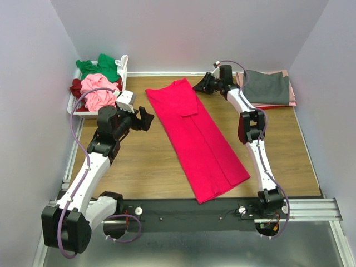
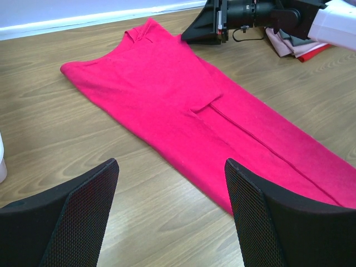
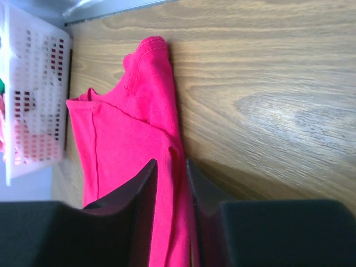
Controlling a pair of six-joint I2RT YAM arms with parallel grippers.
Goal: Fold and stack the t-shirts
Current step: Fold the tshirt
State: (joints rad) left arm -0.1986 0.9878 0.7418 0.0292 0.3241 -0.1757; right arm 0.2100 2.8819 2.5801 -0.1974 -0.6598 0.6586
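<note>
The crimson-pink t-shirt [image 1: 194,133] lies flat on the wooden table, folded lengthwise into a long strip that runs from the back middle to the front right. It also shows in the left wrist view [image 2: 183,105] and the right wrist view [image 3: 122,139]. My right gripper [image 1: 199,87] is at the shirt's far right edge near the collar end. Its jaws [image 3: 171,162] are pinched on a ridge of that edge. My left gripper [image 1: 147,118] is open and empty over bare wood, just left of the shirt [image 2: 169,161].
A white slatted basket [image 1: 127,98] at the back left holds green [image 1: 100,67], light pink [image 1: 99,89] and maroon [image 1: 76,87] tees. A folded stack with a grey tee [image 1: 267,86] on top sits at the back right. Walls close in on three sides.
</note>
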